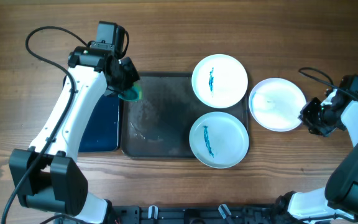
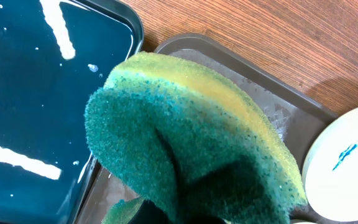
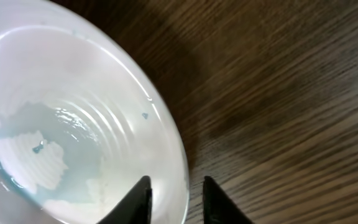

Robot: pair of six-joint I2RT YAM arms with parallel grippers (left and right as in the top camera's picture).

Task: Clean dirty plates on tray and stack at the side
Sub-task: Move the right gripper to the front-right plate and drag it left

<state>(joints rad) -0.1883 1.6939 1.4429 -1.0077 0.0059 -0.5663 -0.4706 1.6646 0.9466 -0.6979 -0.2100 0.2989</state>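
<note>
at the desk's right edge, the right fingers (image 3: 140, 200) stand apart astride the rim of the wiped plate (image 1: 277, 104). bare wood shows beside the outer one, so the plate looks released. it lies flat on the desk just beside the tray (image 1: 157, 118), nearly white with a faint watery film. toward the left edge, the left fingers (image 1: 127, 86) are clenched on a folded green-and-yellow sponge (image 2: 191, 137) above the tray's far-left corner. the far plate (image 1: 220, 80) and the near plate (image 1: 219, 139) sit on the tray's right end, each blue-streaked. roughly a third looks done; two wipes and the stacking remain.
</note>
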